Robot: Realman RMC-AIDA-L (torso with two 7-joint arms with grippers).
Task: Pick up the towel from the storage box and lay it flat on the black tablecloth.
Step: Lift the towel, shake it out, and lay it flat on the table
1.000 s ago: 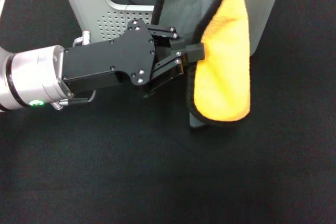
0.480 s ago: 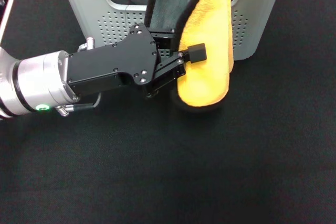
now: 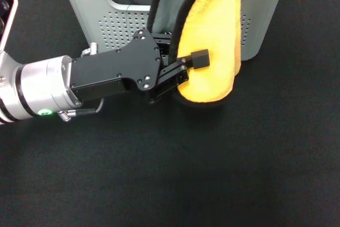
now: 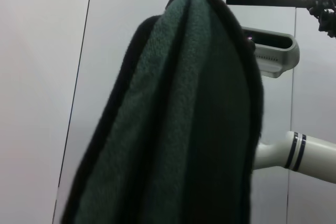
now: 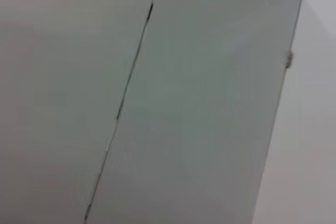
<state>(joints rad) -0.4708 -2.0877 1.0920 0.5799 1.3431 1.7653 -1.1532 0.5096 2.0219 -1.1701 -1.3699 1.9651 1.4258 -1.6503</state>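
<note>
Yellow-orange towel (image 3: 210, 41) hangs in front of the storage box (image 3: 106, 9), its lower fold just above the black tablecloth (image 3: 170, 174). Its upper end runs out of the head view, so the holder cannot be seen. The left gripper (image 3: 183, 57) reaches in from the left with its fingers apart on either side of the hanging edge; 1 pad (image 3: 200, 58) lies against the yellow face. Against the frame 0.5 s earlier, the towel has shifted slightly right and the arm sits marginally lower. The left wrist view shows the towel's grey reverse (image 4: 178, 129). The right gripper is out of sight.
</note>
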